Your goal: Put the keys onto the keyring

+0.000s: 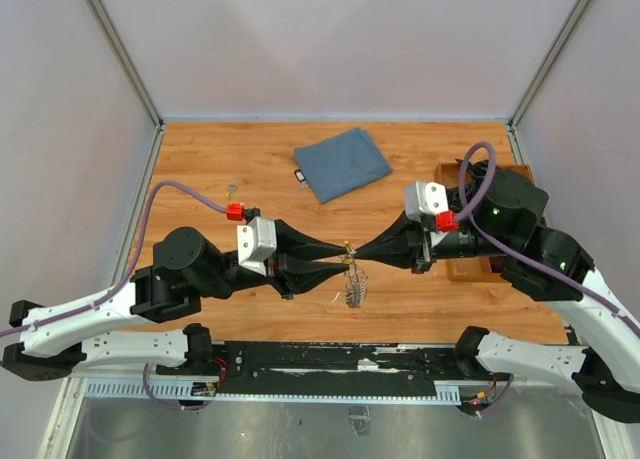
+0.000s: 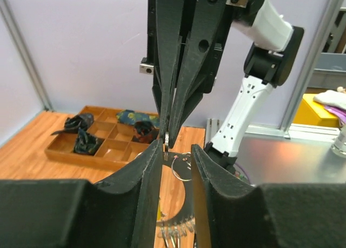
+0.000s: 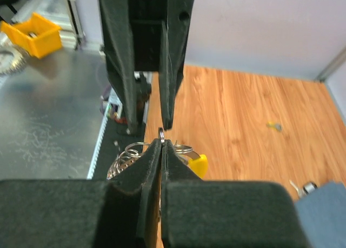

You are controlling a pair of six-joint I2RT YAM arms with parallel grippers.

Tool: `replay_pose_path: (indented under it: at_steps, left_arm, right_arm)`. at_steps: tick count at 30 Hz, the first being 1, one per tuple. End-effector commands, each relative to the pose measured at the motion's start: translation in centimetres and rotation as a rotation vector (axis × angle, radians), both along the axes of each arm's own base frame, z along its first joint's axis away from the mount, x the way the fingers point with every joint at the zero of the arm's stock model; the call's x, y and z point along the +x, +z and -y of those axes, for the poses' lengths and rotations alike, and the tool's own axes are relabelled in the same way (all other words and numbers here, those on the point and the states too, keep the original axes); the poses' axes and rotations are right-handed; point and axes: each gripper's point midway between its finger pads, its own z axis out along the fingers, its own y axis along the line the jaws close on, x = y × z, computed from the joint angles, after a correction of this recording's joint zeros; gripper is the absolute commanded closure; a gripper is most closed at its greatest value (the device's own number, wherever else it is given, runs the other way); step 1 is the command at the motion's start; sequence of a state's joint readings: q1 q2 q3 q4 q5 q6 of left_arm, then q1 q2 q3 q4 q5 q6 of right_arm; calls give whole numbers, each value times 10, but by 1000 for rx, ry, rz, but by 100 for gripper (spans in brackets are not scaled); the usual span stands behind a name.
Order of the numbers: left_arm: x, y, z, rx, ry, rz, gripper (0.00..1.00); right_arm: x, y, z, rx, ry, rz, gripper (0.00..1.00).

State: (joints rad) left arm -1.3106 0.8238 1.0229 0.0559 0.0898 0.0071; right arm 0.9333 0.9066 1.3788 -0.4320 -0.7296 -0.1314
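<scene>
The right gripper (image 3: 162, 144) is pinched shut on the keyring (image 3: 127, 152). The ring's coils and threaded keys (image 3: 198, 164) dangle just beneath the tips, likely steadied there so the left gripper (image 2: 177, 151), fingers parted and straddling, can work them.

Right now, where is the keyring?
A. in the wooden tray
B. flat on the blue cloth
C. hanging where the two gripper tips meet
C: the keyring hangs just below the pinched tips of the right gripper, facing the left gripper, away from the blue cloth and the wooden tray.
</scene>
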Motion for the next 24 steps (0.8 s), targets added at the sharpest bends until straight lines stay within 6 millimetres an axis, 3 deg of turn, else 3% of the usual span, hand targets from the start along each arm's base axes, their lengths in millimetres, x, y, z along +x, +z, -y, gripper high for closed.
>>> replay_pose_path:
  at_steps: [1,6,9,15,24]
  left_arm:
    - [15,-1,-5,72,88,8,66]
    - [25,-23,3,176,127,-16,66]
    - [28,-37,11,215,133,-31,68]
    - [27,-63,28,267,105,-62,70]
    - [24,-70,35,274,81,-78,65]
  right_arm:
    - [4,-30,20,-223,-55,17,100]
    - [13,-61,34,-462,-103,-27,100]
    - [14,-68,36,-520,-114,-11,100]
    - [12,-71,34,-552,-111,21,100]
    - [10,-64,33,-510,-111,52,100]
